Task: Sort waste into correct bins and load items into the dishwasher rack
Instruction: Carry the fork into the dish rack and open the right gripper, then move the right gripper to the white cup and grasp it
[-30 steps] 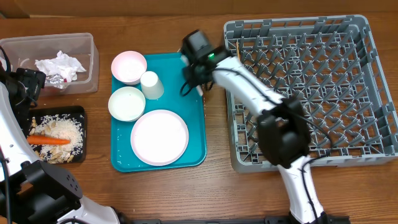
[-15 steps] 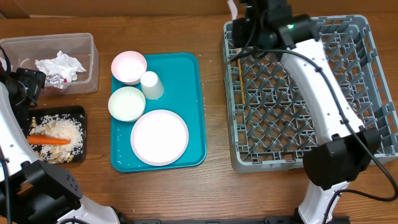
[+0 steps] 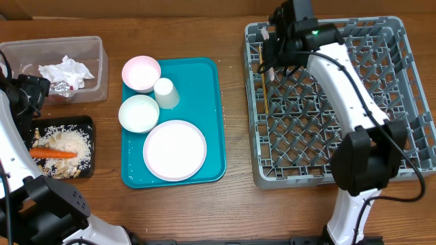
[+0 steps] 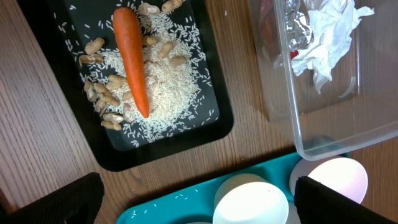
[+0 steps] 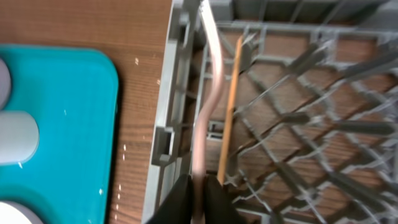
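From where I stand, the right end effector [image 5: 198, 198] is over the left edge of the grey dishwasher rack [image 5: 166, 118], and its two dark fingers are pressed together around the middle of a thin, pale pink utensil [image 5: 211, 93]. I cannot tell what kind of utensil it is. It runs along the inner side of the rack wall, just beside a wooden chopstick [image 5: 230, 106] that lies in the rack. The left end effector [image 4: 199, 186] hangs with its fingers wide apart and holds nothing. Under it there is a black tray [image 4: 205, 134] with rice, peanuts and a carrot [image 4: 132, 59], and next to this tray a clear bin [image 4: 292, 118] with crumpled tissue and foil. On the tabletop [image 3: 238, 204], between the bins and the rack, a teal tray [image 3: 211, 116] carries a pink bowl [image 3: 141, 73], a white cup [image 3: 165, 92], a second bowl [image 3: 139, 113] and a white plate [image 3: 174, 150].
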`<state>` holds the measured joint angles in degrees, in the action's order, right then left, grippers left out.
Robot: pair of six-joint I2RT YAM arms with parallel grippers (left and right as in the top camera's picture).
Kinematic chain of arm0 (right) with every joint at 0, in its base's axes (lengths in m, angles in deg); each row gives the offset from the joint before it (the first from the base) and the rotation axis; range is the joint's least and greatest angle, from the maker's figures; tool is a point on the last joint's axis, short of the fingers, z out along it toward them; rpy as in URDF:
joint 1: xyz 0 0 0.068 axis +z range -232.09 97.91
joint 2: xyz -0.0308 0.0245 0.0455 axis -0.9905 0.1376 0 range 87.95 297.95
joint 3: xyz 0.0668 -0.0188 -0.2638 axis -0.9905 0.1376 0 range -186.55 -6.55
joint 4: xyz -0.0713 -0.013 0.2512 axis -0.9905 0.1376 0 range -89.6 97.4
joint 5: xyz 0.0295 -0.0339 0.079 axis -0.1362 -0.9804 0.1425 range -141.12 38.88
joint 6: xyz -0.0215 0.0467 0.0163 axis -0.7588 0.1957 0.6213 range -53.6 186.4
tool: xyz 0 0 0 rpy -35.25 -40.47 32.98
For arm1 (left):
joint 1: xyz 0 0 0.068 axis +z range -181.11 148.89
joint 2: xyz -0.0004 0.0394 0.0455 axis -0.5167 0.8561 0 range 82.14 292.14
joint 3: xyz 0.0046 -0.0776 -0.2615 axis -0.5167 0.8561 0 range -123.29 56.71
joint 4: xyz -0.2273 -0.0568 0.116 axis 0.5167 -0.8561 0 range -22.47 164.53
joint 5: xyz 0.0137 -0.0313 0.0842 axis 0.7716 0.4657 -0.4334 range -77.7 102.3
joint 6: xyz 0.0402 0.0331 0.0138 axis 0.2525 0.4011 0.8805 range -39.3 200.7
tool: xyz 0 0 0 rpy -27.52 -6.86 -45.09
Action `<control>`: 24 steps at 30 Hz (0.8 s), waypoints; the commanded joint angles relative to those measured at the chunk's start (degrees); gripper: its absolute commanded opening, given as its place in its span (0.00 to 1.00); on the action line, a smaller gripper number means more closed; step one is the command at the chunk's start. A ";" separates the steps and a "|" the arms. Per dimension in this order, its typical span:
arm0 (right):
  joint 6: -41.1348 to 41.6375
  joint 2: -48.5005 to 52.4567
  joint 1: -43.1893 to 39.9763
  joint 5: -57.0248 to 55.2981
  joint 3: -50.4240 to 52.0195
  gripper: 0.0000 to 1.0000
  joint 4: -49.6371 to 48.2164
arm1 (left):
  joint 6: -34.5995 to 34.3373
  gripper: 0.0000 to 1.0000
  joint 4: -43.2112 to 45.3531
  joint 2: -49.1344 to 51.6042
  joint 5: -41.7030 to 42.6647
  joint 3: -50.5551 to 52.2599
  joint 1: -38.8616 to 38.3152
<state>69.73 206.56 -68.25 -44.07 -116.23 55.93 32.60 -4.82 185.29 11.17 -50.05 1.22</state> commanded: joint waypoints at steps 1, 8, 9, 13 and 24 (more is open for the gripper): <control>-0.33 0.92 0.35 4.17 0.35 0.31 -0.37 | -0.76 1.00 -0.11 -0.04 -0.79 0.00 -0.11; 0.00 0.20 1.51 5.09 0.07 0.67 -0.26 | -0.79 1.00 -0.11 -0.04 -0.79 0.00 -0.11; 0.76 -0.22 1.73 5.07 -0.02 0.68 -0.11 | -0.79 1.00 -0.11 -0.04 -0.79 0.00 -0.11; 2.93 -2.80 4.02 6.73 -1.33 0.69 0.02 | -0.76 1.00 -0.11 -0.04 -0.79 0.00 -0.11; 4.20 -1.57 18.99 9.07 -1.33 1.00 -14.84 | -0.76 1.00 -0.11 -0.04 -0.76 0.00 -0.11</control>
<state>73.49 204.68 -53.56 -35.46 -116.32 44.15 32.60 -4.82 185.29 11.17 -50.05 1.22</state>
